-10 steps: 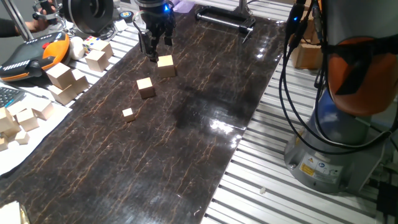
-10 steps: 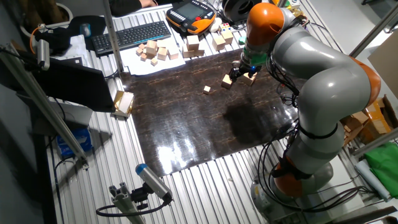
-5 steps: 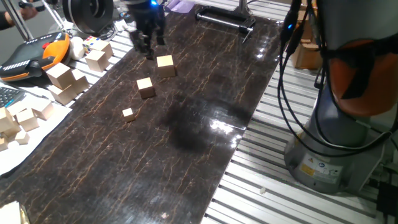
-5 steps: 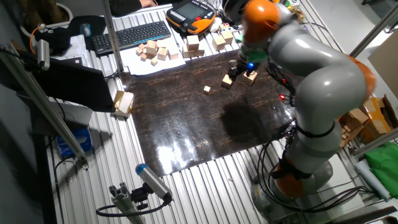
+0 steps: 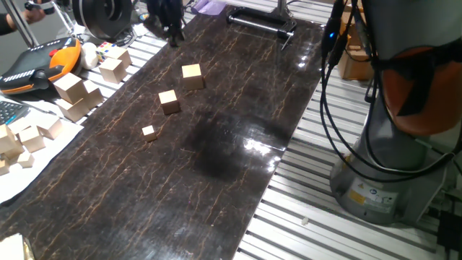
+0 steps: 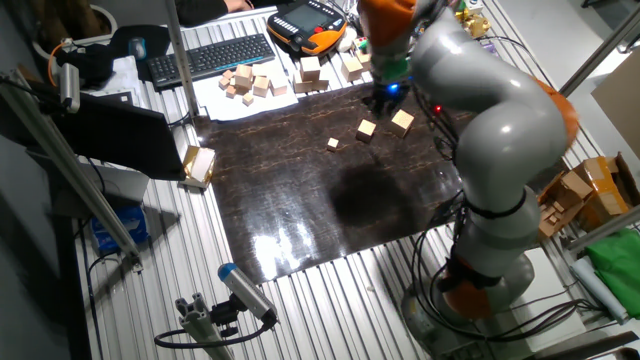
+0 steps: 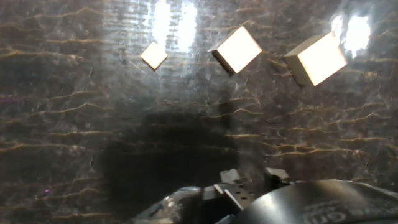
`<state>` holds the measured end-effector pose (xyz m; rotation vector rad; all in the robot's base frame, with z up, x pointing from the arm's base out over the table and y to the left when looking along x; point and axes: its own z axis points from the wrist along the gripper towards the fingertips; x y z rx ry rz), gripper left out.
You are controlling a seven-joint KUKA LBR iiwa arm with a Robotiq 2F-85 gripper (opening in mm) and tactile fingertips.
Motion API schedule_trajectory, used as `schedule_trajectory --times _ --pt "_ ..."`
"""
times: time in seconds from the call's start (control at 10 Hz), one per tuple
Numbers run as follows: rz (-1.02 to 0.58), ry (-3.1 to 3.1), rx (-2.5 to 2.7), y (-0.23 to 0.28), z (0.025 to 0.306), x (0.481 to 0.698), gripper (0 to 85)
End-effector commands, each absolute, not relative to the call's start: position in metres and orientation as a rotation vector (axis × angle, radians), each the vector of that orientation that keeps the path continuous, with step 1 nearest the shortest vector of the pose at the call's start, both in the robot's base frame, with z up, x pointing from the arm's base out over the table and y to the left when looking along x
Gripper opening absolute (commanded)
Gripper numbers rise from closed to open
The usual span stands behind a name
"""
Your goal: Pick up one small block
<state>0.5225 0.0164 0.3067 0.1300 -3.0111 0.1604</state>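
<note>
The gripper [image 5: 167, 20] hangs above the far end of the dark marble-patterned mat [image 5: 216, 144], holding nothing; blur hides how wide its fingers stand. The small block [image 5: 169, 101] lies on the mat well apart from it, toward the near side, between the larger cube [image 5: 192, 76] and the tiny cube [image 5: 149, 131]. Loose wooden blocks [image 5: 72, 90] sit beside the mat.

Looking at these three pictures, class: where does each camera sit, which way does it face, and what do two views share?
One fixed view: raised above the mat's end, looking down along it; arm base, cables, pincer.
Other fixed view: high, looking down across the table; whole arm.
Hand view: above, facing down at the mat; gripper's fingers and mount.
Shared: small block between larger cube and tiny cube.
</note>
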Motion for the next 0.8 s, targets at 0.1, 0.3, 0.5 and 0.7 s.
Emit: schedule_trajectory --times 0.1,0.3,0.5,0.7 --pt "0.144 -3.030 0.132 0.010 0.279 0.528 0.7" --pt "0.122 -3.056 0.118 0.004 0.259 0.531 0.7" --pt "0.118 -3.082 0.099 0.000 0.235 0.533 0.7" --pt "0.165 -3.125 0.079 0.000 0.222 0.535 0.7"
